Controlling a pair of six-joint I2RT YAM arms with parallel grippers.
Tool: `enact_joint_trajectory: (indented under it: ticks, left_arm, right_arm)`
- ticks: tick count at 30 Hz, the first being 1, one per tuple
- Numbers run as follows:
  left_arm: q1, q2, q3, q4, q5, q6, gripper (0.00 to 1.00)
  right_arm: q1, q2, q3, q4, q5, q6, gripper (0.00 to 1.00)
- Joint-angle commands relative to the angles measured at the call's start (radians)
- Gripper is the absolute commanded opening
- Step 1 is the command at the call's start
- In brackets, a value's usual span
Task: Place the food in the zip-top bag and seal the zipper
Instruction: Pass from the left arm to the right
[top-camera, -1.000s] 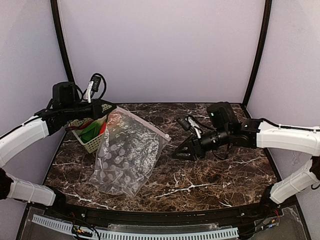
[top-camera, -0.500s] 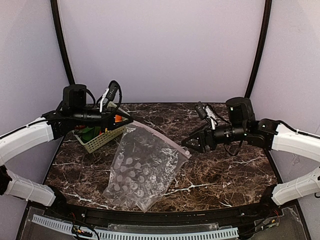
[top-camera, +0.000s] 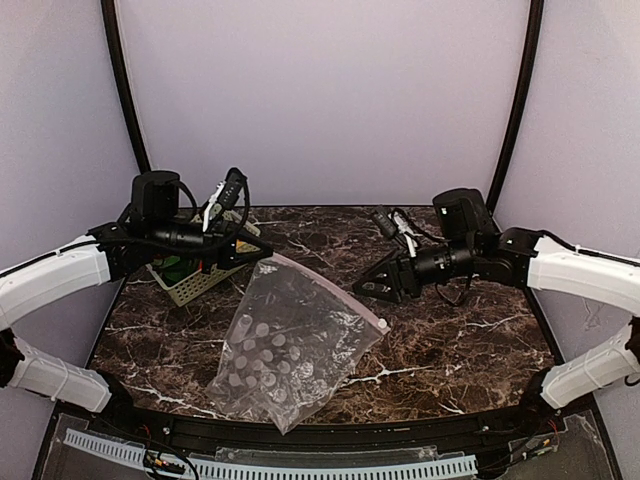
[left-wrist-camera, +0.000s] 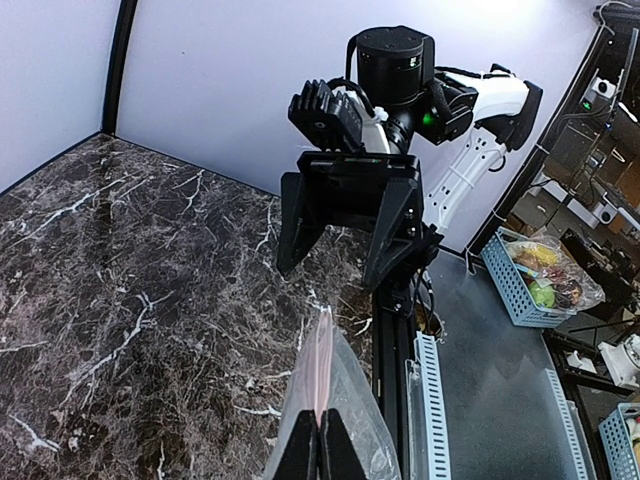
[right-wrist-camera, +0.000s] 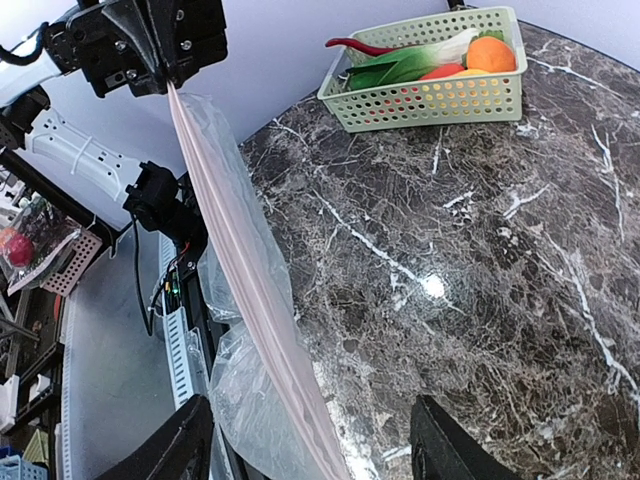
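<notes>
Zip-top bag (top-camera: 290, 350): clear, floppy, printed with rows of pale round dots, crumpled. It sits mid-surface, toward the near edge; its lower part lies on the dark marbled surface (top-camera: 460, 340) and its top edge is lifted. The zipper (right-wrist-camera: 238, 262), a thin pinkish strip, is stretched straight along that raised edge, slanting from far left down toward the right. Left hand (left-wrist-camera: 320, 428): fingers pressed together on the zipper's left end, holding that corner off the surface. Right hand (top-camera: 366, 289): fingers (right-wrist-camera: 185, 445) spread apart, just beside the zipper's other end. In the right wrist view the strip runs toward the gap between them; contact cannot be told. Bag interior looks unfilled. All the food I can see is in the pale green lattice basket (top-camera: 195, 285) at the far left of the surface: bok choy (right-wrist-camera: 415, 65), red chili (right-wrist-camera: 358, 45), orange round fruit (right-wrist-camera: 490, 54). In the top view the left arm crosses over the basket and hides most of its contents.
</notes>
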Motion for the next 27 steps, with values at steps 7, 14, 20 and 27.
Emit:
enact_joint_trajectory:
  ticks: [7, 14, 20, 27]
  left_arm:
    - [-0.014, 0.003, 0.016, -0.023, 0.030, 0.022, 0.01]
    - [-0.014, 0.001, 0.016, -0.026, 0.028, 0.024, 0.01]
    - [-0.016, -0.002, 0.016, -0.029, 0.024, 0.025, 0.01]
    - [-0.016, -0.003, 0.016, -0.029, 0.020, 0.027, 0.01]
  right_arm:
    - [0.000, 0.059, 0.036, 0.012, -0.056, -0.020, 0.52]
    - [0.000, 0.075, 0.030, 0.011, -0.051, -0.022, 0.45]
    - [0.000, 0.075, 0.025, 0.009, -0.039, -0.024, 0.41]
    - [0.000, 0.090, 0.017, 0.004, -0.044, -0.027, 0.37]
